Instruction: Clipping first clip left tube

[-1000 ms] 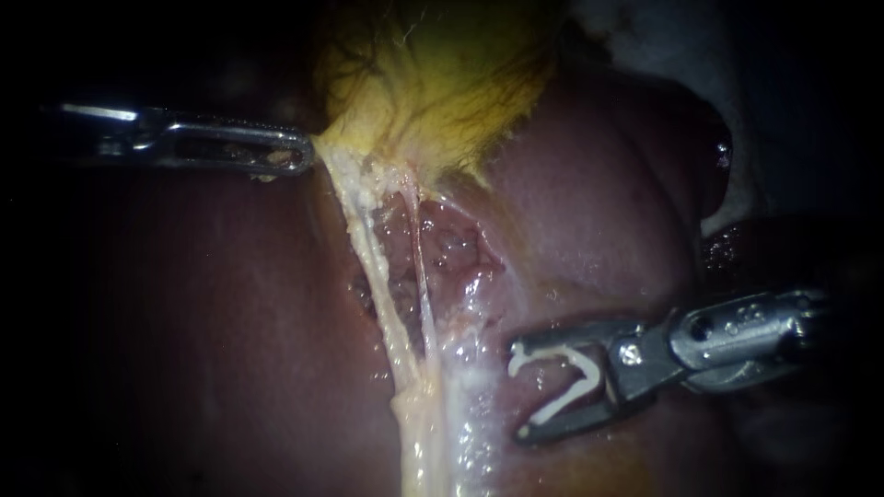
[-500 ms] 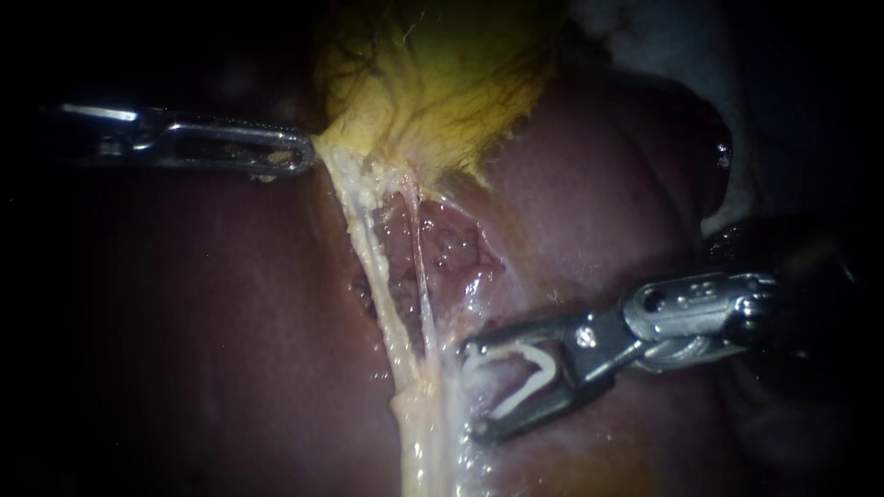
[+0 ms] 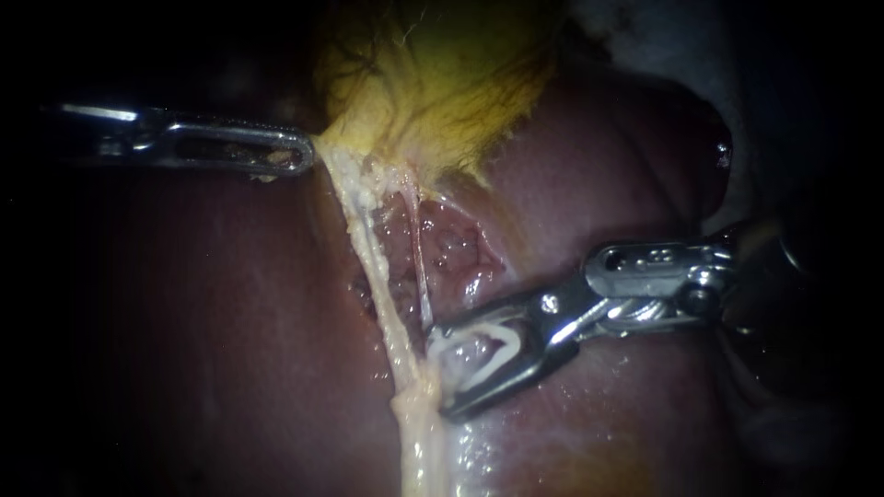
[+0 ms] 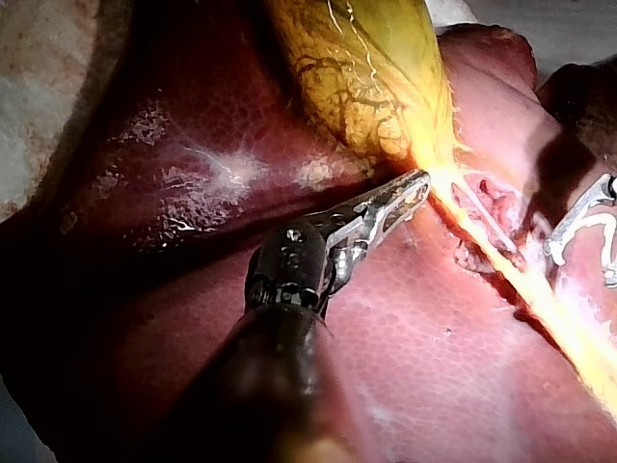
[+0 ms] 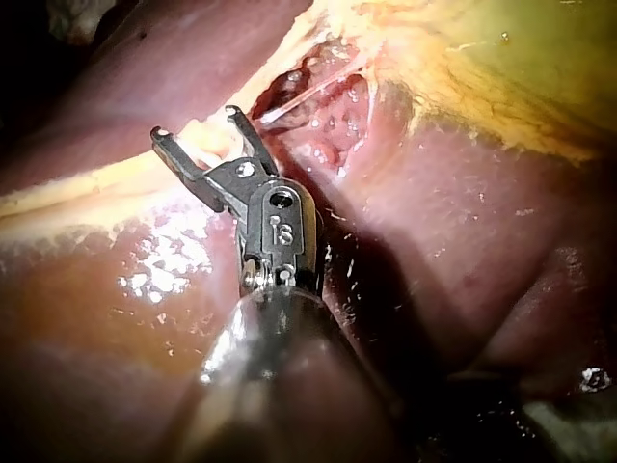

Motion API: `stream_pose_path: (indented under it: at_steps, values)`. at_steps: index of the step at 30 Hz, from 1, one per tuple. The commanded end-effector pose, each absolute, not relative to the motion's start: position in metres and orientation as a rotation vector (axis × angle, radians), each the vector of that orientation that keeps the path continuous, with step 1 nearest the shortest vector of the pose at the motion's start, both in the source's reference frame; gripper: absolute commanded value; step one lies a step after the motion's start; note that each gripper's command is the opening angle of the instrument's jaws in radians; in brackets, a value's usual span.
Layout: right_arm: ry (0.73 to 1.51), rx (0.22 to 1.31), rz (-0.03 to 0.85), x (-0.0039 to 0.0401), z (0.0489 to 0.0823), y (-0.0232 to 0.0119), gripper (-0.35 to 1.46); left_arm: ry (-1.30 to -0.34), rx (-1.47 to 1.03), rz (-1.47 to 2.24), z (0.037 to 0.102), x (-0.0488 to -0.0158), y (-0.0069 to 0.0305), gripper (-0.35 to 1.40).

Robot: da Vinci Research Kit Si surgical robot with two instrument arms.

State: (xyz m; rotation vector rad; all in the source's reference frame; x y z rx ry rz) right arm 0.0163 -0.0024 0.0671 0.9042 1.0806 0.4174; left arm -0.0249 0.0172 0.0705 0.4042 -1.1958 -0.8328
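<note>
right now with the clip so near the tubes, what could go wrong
The right instrument points its clip mouth-first at the thin right tube, which lies before the left tube: it may catch the wrong one. The left instrument grips only the edge of the gallbladder; a slip would slacken both.

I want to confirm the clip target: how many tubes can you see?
2. The left tube, thicker and pale, runs down from the gallbladder. The right tube, thin, lies just beside it, ending by the right instrument's clip. More may be hidden under tissue.
</note>
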Motion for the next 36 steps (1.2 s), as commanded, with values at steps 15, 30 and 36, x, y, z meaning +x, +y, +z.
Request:
stream_pose_path:
  at_steps: [15, 30, 36]
  values:
    - [1.061, 0.91, 0.455, 0.0168, 0.073, -0.0019, 0.52, -1.196, 0.404, -0.833, 0.0704, -0.0249, 0.0172, -0.35]
    - [1.057, 0.945, 0.468, 0.0175, 0.0759, -0.0027, 0.52, -1.196, 0.404, -0.833, 0.0705, -0.025, 0.0172, -0.35]
    - [1.072, 0.996, 0.45, 0.0181, 0.0766, -0.0028, 0.52, -1.196, 0.403, -0.833, 0.0705, -0.025, 0.0172, -0.35]
